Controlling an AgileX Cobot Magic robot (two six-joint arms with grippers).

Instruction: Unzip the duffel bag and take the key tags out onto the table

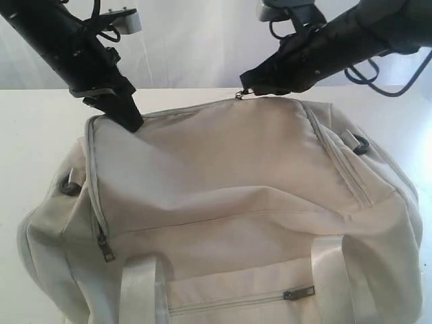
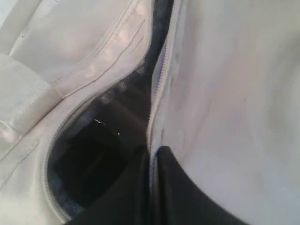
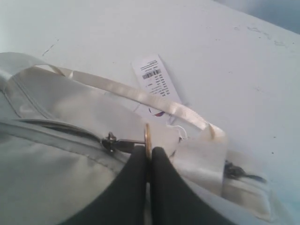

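Pinched together, the right fingers [image 3: 133, 183] hold the brass pull ring [image 3: 147, 138] of the grey zipper at the far top edge of the large cream-beige fabric duffel bag [image 1: 223, 169], which sits on the white counter [image 3: 225, 47]. The left fingers [image 2: 187, 197] look closed on the flap's edge near the far left corner, where the seam gapes onto dark lining [image 2: 93, 159]. Best to draw the ring steadily along the zipper line, with the left side holding the fabric taut. Key tags are nowhere visible, presumably inside that dark opening; only a white barcode label [image 3: 154, 82] shows beneath a shiny webbing handle [image 3: 117, 89].
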